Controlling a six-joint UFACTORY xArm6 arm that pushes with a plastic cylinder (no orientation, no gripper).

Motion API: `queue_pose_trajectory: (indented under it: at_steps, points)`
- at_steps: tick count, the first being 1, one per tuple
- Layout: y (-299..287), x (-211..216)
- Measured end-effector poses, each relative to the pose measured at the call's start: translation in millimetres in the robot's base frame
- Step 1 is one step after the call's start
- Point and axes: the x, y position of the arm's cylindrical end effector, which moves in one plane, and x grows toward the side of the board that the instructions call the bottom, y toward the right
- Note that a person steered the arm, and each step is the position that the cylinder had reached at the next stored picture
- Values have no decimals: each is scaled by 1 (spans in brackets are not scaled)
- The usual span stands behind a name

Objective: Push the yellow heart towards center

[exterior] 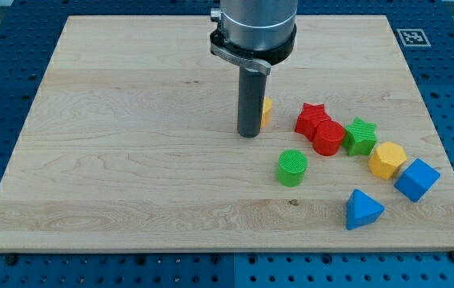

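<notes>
Your rig carried no hand at all, so there was nothing spread, pressed together or pinching; it ended in a straight dark rod, and my tip [249, 134] rested on the pale wooden worktop [114, 160]. The small yellow heart-shaped block [267, 111] sat touching or just beside the rod on the view's right, mostly hidden behind it, so only a sliver of yellow showed and its shape could not really be made out.

You appeared to be in the pushing step itself, with the tip already at the heart and both sitting close to the middle of the worktop. I judged the task nearly done.

The next move called for only a short, gentle nudge, if any. With the tip on the heart's left, pushing on would have driven it towards the red star block [312, 117] and red cylinder [328, 138] to the tip's right. The green cylinder [291, 167] lay below and right of the tip, clear of it.
</notes>
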Motion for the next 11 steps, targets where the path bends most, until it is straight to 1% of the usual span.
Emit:
queue_pose_trajectory:
  at_steps: [1, 2, 6, 7, 8, 10, 11]
  points:
    - [-44, -3]
    - [-49, -20]
    - [-6, -21]
    - [-5, -15]
    - [-1, -2]
    - [12, -10]
    - [33, -21]
